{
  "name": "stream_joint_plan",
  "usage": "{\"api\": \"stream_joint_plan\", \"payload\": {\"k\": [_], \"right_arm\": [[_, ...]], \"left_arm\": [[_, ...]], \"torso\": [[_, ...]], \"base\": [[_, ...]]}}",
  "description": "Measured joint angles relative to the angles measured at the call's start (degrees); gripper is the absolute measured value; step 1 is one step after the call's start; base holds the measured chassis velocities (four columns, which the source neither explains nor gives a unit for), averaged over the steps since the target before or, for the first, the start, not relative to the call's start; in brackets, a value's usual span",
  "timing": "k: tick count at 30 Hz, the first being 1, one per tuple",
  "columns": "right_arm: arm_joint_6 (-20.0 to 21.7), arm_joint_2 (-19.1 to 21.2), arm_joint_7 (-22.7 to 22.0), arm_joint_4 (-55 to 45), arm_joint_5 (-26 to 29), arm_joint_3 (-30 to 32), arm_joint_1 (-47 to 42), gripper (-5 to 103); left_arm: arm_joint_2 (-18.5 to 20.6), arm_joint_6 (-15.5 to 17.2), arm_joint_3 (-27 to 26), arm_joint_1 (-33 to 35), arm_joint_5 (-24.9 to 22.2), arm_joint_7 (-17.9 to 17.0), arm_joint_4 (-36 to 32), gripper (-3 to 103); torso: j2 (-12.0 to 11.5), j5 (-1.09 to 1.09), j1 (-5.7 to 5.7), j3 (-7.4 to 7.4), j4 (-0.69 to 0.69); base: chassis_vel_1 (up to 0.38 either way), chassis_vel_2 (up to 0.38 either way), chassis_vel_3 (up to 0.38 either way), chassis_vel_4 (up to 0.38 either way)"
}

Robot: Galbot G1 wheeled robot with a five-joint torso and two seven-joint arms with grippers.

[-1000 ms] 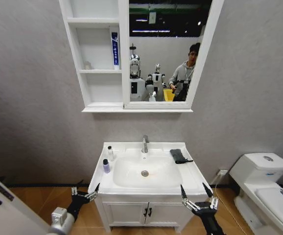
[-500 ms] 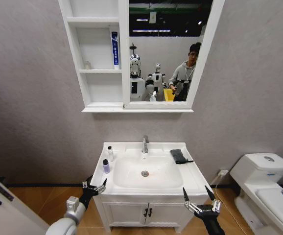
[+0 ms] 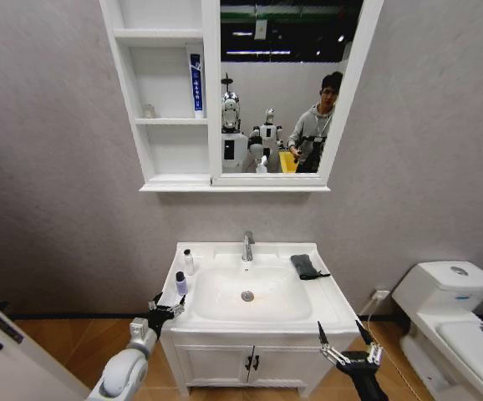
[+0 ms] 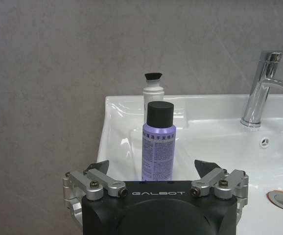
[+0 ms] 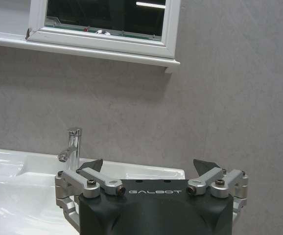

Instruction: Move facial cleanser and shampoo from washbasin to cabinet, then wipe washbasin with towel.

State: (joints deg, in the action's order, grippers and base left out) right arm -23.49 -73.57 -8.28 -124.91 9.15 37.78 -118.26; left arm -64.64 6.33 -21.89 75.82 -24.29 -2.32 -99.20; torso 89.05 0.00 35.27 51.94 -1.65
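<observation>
Behind the purple bottle [image 4: 158, 142], white bottle [image 4: 153, 92] stands half hidden.

1. The left arm [image 3: 123, 374] is reaching up and forward from the lower left of the head view, its pale forearm angling inward.
2. The left gripper [image 3: 165, 304] is sitting at the end of that arm with its fingers [image 4: 98, 166] spread wide apart, nothing between them.
3. The right gripper [image 3: 349, 351] is hanging low at the lower right, its dark wrist below it.
4. Its fingers [image 5: 92, 164] are splaying open, gripping nothing.
</observation>
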Motion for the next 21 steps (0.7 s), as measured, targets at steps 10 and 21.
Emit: {"api": "stream_joint_plan", "payload": {"k": [10,21], "right_arm": [[0.2,-0.1,-0.2,-0.1,0.0,0.5,-0.7,100],[0.3,-0.2,-0.5,-0.4,0.2,1.1,-1.3,100]], "left_arm": [[-1.3,-0.8,1.1,-3.4,1.0,0.2,3.8,96],[-1.2,-1.4,3.5,-8.3,2.8,0.5,7.1,94]], "torso": [[0.0,0.00,-0.01,0.00,0.00],[0.0,0.00,-0.01,0.00,0.00]], "base": [[0.000,0.000,0.000,0.000],[0.000,0.000,0.000,0.000]]}}
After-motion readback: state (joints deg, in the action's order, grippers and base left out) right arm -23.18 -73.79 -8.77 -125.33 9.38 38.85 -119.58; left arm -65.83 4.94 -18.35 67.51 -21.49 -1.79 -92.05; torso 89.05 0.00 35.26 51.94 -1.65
